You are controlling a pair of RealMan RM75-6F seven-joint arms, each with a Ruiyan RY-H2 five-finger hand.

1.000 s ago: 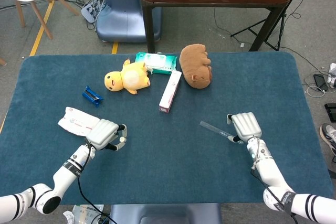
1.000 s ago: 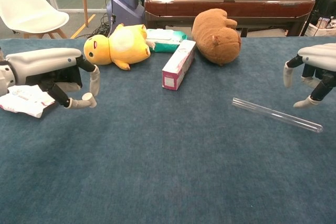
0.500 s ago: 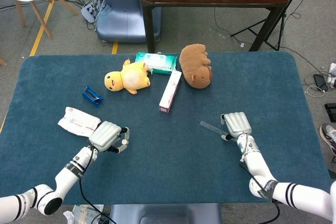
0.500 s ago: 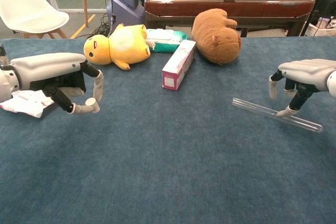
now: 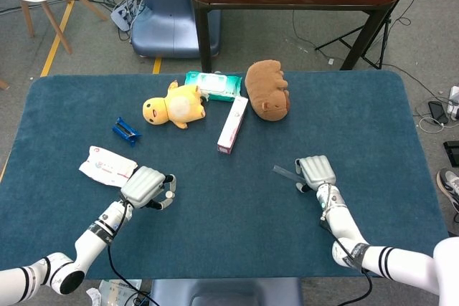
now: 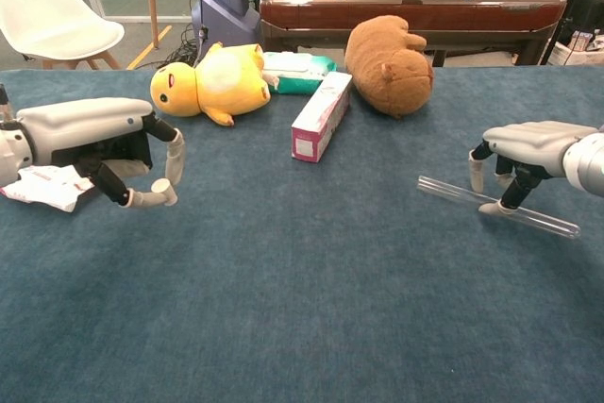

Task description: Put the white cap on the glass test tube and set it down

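Note:
The glass test tube (image 6: 528, 213) lies flat on the blue tablecloth at the right; its left end (image 5: 285, 172) sticks out from under my right hand in the head view. My right hand (image 6: 528, 143) (image 5: 316, 171) hovers palm down over the tube's middle. One fingertip (image 6: 475, 176) is down behind the tube and the thumb tip (image 6: 492, 207) is in front, close to the glass. The tube is not lifted. My left hand (image 6: 90, 134) (image 5: 145, 185) is low over the table at the left and pinches the small white cap (image 6: 162, 187) between thumb and finger.
A white packet (image 6: 42, 184) lies under and beside my left hand. A pink-and-white box (image 6: 321, 117), a yellow duck plush (image 6: 208, 79), a green wipes pack (image 6: 300, 73) and a brown plush (image 6: 389, 65) stand at the back. A blue clip (image 5: 126, 131) lies far left.
My right hand has moved left along the tube and lowered until its fingers stand on either side of it. My left hand has shifted slightly right with the cap.

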